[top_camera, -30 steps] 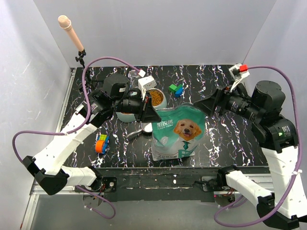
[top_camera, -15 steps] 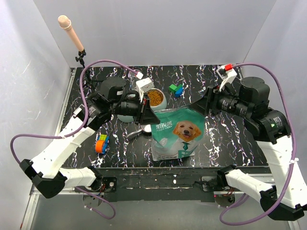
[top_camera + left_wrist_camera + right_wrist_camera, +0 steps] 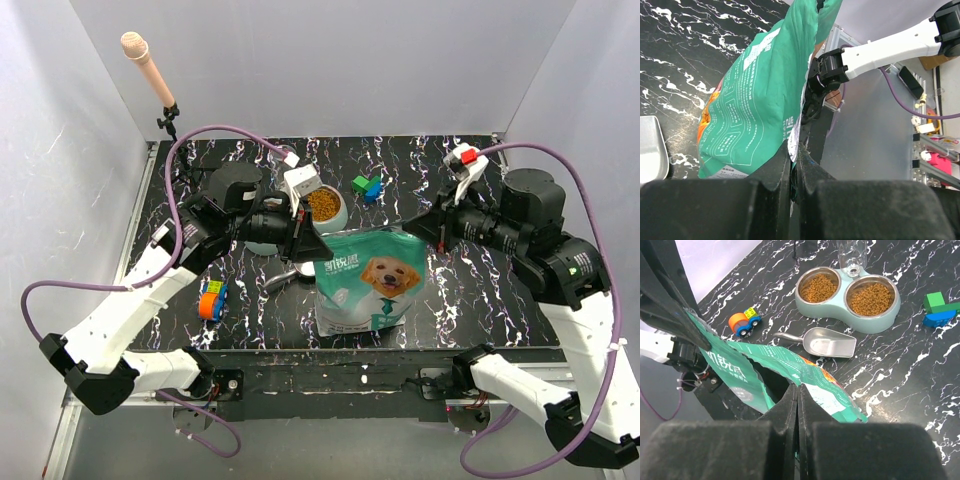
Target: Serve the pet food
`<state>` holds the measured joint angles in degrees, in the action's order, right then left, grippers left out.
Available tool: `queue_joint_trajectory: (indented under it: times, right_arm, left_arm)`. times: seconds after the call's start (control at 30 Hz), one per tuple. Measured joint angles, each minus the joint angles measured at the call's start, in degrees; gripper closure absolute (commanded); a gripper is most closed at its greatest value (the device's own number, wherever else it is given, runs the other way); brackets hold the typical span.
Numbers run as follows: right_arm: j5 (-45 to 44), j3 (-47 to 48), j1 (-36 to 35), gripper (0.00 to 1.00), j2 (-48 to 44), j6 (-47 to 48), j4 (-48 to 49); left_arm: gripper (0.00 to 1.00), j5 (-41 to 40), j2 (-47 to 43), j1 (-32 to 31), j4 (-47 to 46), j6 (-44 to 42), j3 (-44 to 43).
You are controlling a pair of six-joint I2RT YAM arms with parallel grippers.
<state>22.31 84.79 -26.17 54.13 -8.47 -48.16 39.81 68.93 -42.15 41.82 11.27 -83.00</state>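
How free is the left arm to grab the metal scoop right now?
Probably not yet. The left gripper is shut on the edge of the bag, so it is occupied. The scoop lies uncovered beside the bag, close to that gripper, so letting go should open the way.

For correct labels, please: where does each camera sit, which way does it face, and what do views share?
Top external: high behind the robot, looking down on the table; left arm, right arm, left fingers and right fingers shut on the bag.
Left wrist: on the left arm, looking along its fingers at the bag.
Right wrist: on the right arm, looking over its fingers toward the pet food in bowls.
Shared: bag, scoop, all three.
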Motion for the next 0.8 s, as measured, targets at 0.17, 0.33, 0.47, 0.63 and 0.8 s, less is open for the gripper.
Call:
queue_joint_trajectory:
  times: [0.17, 0.33, 0.47, 0.63, 0.8]
  right_arm:
    - [5.01, -1.33, 1.57, 0.89, -1.42, 7.19, 0.07]
    - [9.57, 2.95, 2.78, 0.23, 1.07, 14.43, -6.38]
    - [12.07, 3.61, 3.08, 0.17, 0.66, 19.43, -8.74]
    - [15.39, 6.91, -2.64, 0.15, 0.61, 24.00, -9.44]
    - [14.25, 17.40, -10.73, 0.14, 8.52, 27.91, -12.15]
  left_arm:
    - [1.00, -0.39, -0.15, -0.55, 2.12, -3.78, -0.90]
    - [1.00, 2.60, -0.07, -0.31, 4.50, -4.98, -1.38]
    - [1.00, 4.79, -0.07, -0.20, 5.35, -4.74, -1.42]
    - [1.00, 6.10, -0.07, -0.17, 5.84, -4.46, -1.44]
    - [1.00, 5.57, 0.39, -0.07, 6.36, -4.85, -2.16]
